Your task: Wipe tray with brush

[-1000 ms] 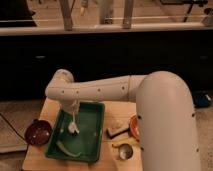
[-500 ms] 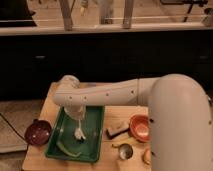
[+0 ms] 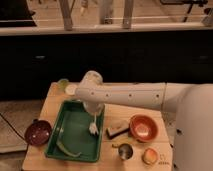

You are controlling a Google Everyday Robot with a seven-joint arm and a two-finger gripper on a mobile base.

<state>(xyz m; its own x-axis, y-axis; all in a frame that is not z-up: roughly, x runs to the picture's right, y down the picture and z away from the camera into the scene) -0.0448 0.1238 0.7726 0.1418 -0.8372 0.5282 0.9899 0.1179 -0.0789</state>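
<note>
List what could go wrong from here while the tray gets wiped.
1. The gripper holds the brush close to the right rim of the tray. A stroke to the right might catch the rim or cross it and hit the dark block.
2. A green strip lies in the tray's near left corner. A sweep that way may drag it or push it out.
3. Pressing hard could slide the tray toward the maroon bowl.

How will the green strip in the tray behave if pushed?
Probably light and floppy: the green strip lies thin and curved in the tray. Likely slides, not rolls. The gripper holds the brush at tray's right side.
</note>
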